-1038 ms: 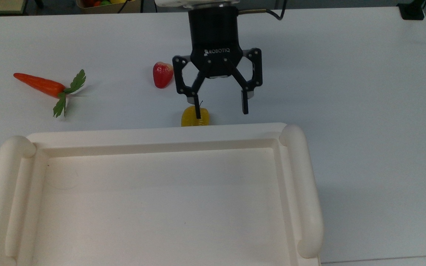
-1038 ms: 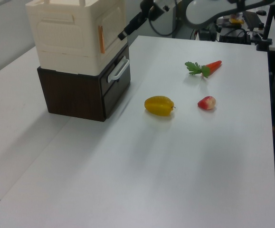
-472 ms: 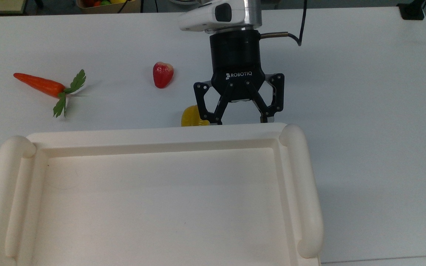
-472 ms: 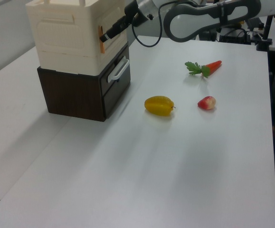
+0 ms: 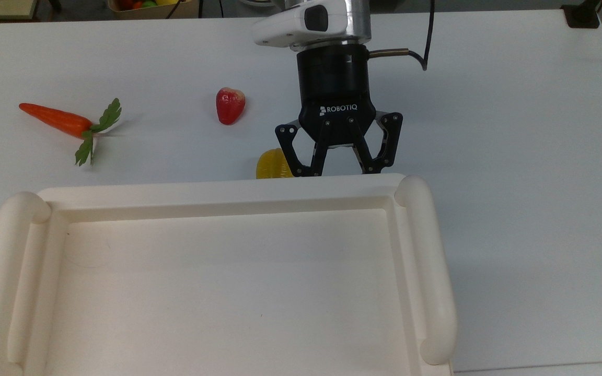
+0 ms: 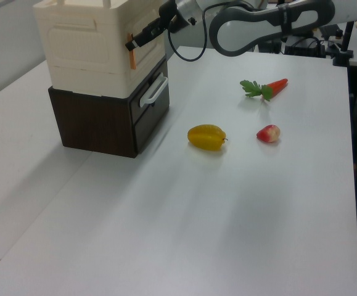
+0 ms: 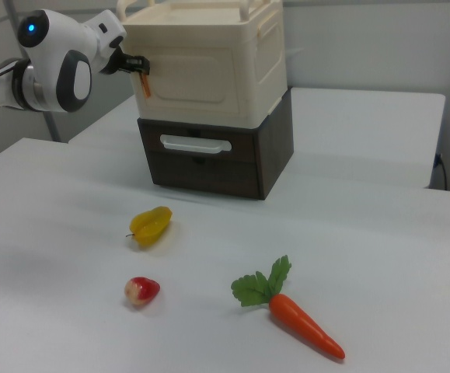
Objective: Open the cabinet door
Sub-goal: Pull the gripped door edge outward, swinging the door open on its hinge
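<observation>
The cabinet is a cream-white box on a dark base; the top view looks down on its recessed top with tube rails. Its door is the recessed front panel, lying flush and closed, with a thin orange handle at the right view's left edge. My gripper is right at the top of that handle. In the left view my gripper touches the handle at the door. In the top view my gripper dips behind the cabinet's far rim, tips hidden.
A dark brown drawer unit with a white pull carries the cabinet. On the white table lie a yellow fruit, a strawberry and a carrot. The arm reaches in from the left view's top right.
The gripper moved to the top view's right and toward the cabinet front, passing the yellow fruit until its tips went behind the rim. It now sits at the orange handle.
</observation>
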Controlling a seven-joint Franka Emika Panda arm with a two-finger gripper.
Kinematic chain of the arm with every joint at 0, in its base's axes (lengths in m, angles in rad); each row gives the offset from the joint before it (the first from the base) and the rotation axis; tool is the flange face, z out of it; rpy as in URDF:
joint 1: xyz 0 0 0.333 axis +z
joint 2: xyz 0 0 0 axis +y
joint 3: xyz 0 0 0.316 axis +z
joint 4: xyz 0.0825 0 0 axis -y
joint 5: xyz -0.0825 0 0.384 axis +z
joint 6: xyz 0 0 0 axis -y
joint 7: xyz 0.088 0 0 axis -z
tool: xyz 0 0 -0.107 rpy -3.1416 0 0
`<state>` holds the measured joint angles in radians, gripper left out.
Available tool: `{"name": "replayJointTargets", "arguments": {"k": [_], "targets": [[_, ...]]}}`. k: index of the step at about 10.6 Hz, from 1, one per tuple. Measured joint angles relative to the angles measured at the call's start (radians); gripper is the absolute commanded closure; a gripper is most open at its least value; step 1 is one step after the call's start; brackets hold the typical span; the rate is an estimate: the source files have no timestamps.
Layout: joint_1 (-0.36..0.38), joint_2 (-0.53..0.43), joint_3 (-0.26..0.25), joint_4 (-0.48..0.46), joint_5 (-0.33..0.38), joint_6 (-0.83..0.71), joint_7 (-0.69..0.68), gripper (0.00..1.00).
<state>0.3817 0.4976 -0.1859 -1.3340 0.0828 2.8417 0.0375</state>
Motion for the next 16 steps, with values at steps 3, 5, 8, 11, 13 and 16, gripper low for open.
{"name": "replayJointTargets", "arguments": {"k": [3,5,8,11,13,16], "targets": [[0.0,0.004,-0.002,0.0,-0.001,0.0,0.0,0.91],[-0.001,0.005,-0.005,0.0,-0.016,0.0,0.0,1.0],[-0.001,0.005,-0.005,-0.001,-0.027,0.0,0.0,1.0],[0.0,-0.007,-0.005,-0.015,-0.027,0.0,0.002,1.0],[0.001,-0.04,-0.003,-0.056,-0.027,0.0,0.006,1.0],[0.003,-0.133,0.003,-0.162,-0.027,-0.033,0.006,0.95]]}}
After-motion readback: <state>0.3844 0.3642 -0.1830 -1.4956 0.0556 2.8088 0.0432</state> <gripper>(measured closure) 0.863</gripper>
